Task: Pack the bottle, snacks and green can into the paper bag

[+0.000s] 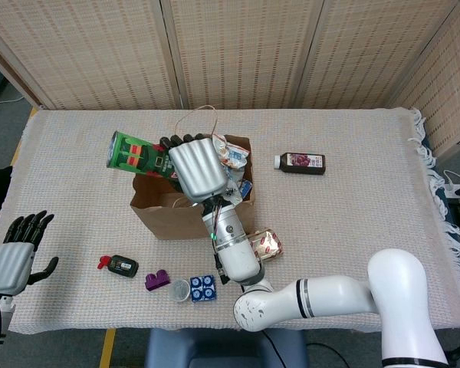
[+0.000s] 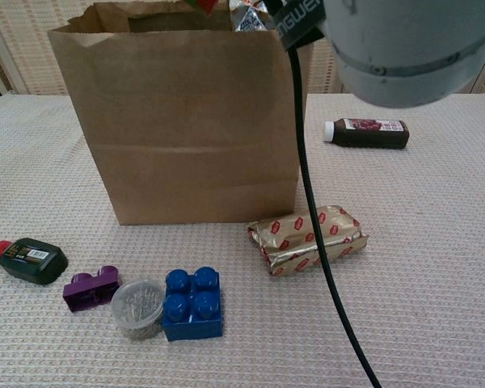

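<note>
Above the left edge of the paper bag (image 1: 162,207), my right hand (image 1: 197,166) wraps its fingers (image 1: 178,142) round the green can (image 1: 136,153), held on its side. I judge it rigid, smooth and light, best gripped mid-body. My left hand (image 1: 15,251) hovers over the table's left edge, fingers loosely apart, holding nothing.

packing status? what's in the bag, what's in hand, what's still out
Done: one silver snack pack sticks out of the paper bag. In hand: the right hand holds the green can over the bag's left edge, not yet inside. Left: the gold snack pack lies on the table in front of the bag, the bottle to its right. The left hand is idle, open.
</note>
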You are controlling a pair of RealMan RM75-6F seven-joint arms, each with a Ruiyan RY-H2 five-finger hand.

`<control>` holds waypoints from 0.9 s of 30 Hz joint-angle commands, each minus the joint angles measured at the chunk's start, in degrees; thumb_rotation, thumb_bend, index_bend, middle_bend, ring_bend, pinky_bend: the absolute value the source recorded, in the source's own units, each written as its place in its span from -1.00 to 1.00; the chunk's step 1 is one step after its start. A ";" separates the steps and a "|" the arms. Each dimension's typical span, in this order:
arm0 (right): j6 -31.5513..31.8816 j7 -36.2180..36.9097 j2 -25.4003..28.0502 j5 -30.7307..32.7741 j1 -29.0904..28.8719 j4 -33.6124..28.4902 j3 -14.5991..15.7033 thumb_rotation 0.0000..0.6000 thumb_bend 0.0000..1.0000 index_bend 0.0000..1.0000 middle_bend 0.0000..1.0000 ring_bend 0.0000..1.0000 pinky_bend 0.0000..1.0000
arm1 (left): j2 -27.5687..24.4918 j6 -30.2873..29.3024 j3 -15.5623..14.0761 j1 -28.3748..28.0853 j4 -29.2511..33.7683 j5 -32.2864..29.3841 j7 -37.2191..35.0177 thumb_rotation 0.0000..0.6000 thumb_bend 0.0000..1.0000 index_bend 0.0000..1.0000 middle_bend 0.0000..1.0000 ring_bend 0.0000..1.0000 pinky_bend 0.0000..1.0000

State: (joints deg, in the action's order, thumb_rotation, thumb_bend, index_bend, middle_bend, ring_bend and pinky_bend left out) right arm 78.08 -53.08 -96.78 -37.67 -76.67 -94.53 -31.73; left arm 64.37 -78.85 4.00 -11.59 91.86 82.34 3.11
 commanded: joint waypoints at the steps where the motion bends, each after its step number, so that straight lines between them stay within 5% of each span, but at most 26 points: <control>1: -0.66 -3.14 -0.07 4.06 -0.41 -0.85 0.71 1.00 -0.53 -0.87 -0.35 -0.60 -0.37 | 0.01 -0.01 -0.01 0.01 0.01 0.00 0.00 1.00 -0.32 -0.89 -1.00 -1.00 -1.00; 3: -0.65 -3.73 0.19 4.44 -0.45 -1.29 1.01 1.00 -0.60 -1.00 -0.64 -0.87 -0.58 | 0.01 -0.05 0.00 0.02 0.02 0.00 0.00 1.00 -0.32 -0.89 -1.00 -1.00 -1.00; 7: 0.10 -3.62 0.97 4.14 0.11 -2.51 1.39 1.00 -0.68 -1.00 -0.90 -1.00 -0.81 | 0.06 -0.12 0.00 0.06 0.02 -0.04 0.12 1.00 -0.32 -0.89 -1.00 -1.00 -1.00; 19: 2.38 -1.78 6.77 2.95 4.46 -10.61 2.29 1.00 -0.70 -1.00 -0.93 -1.00 -0.82 | 0.11 -0.24 0.00 0.11 0.09 -0.07 0.36 1.00 -0.32 -0.89 -1.00 -1.00 -1.00; 27: 2.71 2.47 18.31 0.13 13.43 -21.72 5.77 1.00 -0.70 -1.00 -0.93 -1.00 -0.82 | 0.17 -0.37 -0.02 0.18 0.09 -0.06 0.59 1.00 -0.32 -0.89 -1.00 -1.00 -1.00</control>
State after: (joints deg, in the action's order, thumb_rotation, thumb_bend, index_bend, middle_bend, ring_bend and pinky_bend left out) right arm 80.82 -52.50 -82.12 -36.33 -66.46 -112.94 -27.67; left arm 64.55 -79.22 3.99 -11.41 91.95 82.28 3.71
